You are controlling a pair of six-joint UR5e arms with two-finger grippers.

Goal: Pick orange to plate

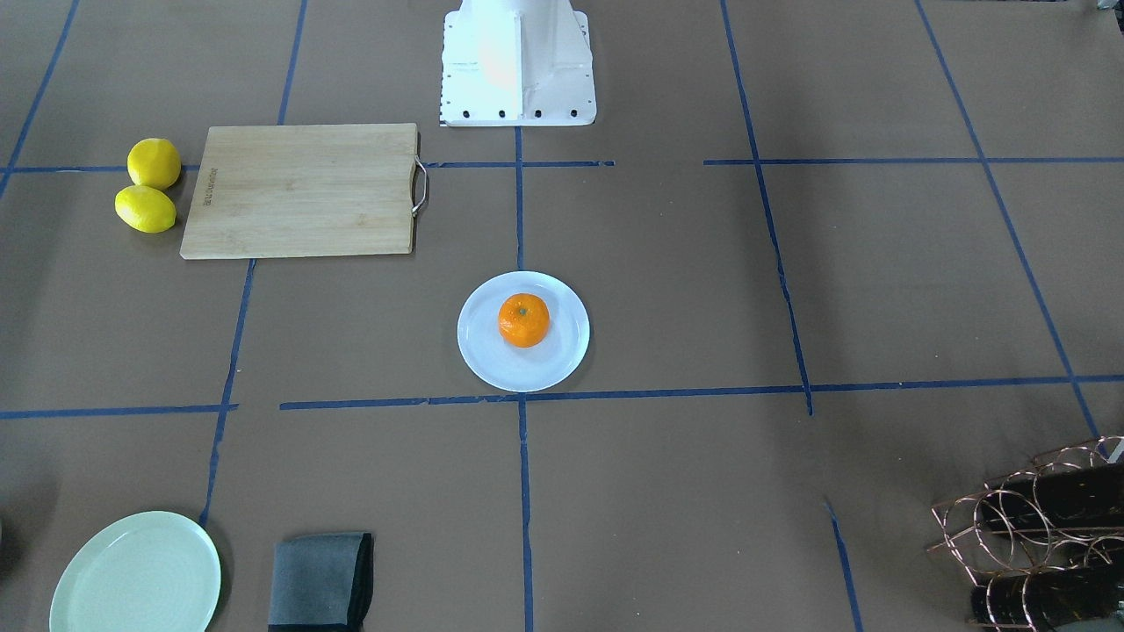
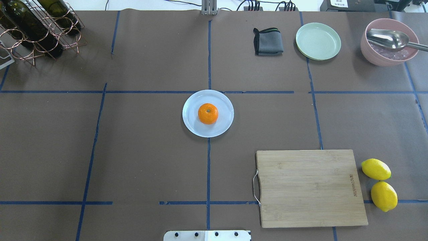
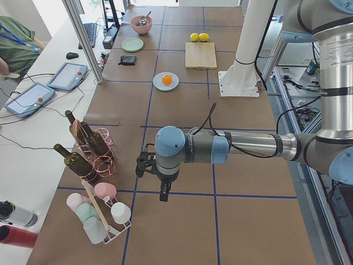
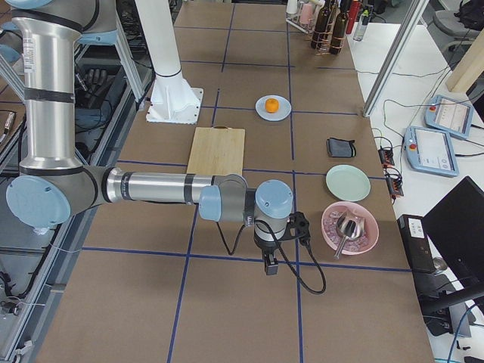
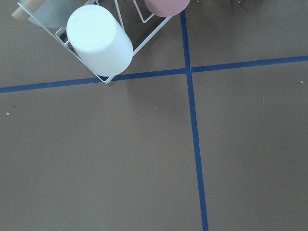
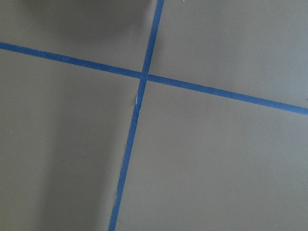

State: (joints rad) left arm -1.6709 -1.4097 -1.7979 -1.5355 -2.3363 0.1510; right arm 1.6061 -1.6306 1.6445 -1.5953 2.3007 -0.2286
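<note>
The orange (image 2: 208, 113) sits in the middle of the white plate (image 2: 194, 125) at the table's centre; it also shows in the front-facing view as the orange (image 1: 524, 319) on the plate (image 1: 479, 355). Neither arm is near it. My left gripper (image 3: 164, 194) hangs over the table's left end, beside the mug rack, and it is open. My right gripper (image 4: 270, 266) hangs over the right end, next to the pink bowl, and it is equally open. No fingers show in either wrist view.
A wooden cutting board (image 2: 311, 187) lies near the robot's base with two lemons (image 2: 379, 184) beside it. A pale green plate (image 2: 318, 41), a folded grey cloth (image 2: 268, 42) and a pink bowl with a spoon (image 2: 389, 42) line the far right. A bottle rack (image 2: 33, 26) stands far left.
</note>
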